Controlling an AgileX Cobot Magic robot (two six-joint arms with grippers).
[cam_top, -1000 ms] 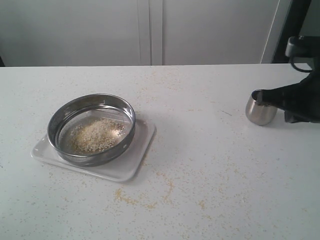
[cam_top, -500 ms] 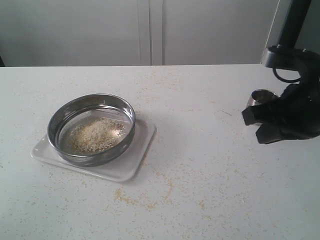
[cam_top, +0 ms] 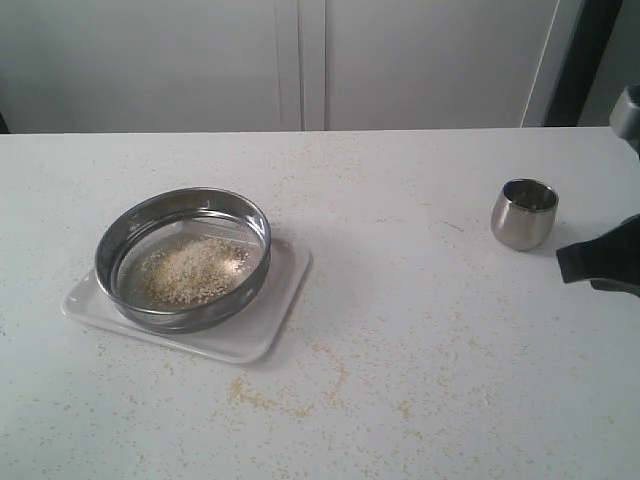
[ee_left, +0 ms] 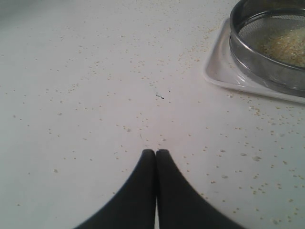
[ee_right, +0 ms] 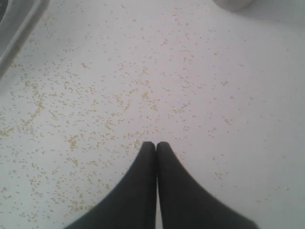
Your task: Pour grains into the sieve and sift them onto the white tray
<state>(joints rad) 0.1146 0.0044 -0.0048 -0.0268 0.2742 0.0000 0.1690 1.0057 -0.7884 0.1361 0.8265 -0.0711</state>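
The steel sieve (cam_top: 184,256) rests on the white tray (cam_top: 262,322) at the left of the table, with a pale heap of grains (cam_top: 190,272) on its mesh. In the left wrist view the sieve (ee_left: 267,62), the grains (ee_left: 286,45) and the tray (ee_left: 219,71) show at the frame's edge. My left gripper (ee_left: 156,151) is shut and empty above bare table, apart from the tray. My right gripper (ee_right: 156,144) is shut and empty too; in the exterior view it (cam_top: 572,263) pokes in at the right edge, just beside the steel cup.
A small rounded steel cup (cam_top: 524,213) stands upright at the right of the table, and its base (ee_right: 232,4) shows in the right wrist view. Loose golden grains (cam_top: 290,390) lie scattered over the tabletop, thickest in front of the tray. A white wall closes off the back.
My right gripper has left the steel cup and drawn back toward the right edge of the exterior view. The cup now stands alone. Sieve and tray have not moved.
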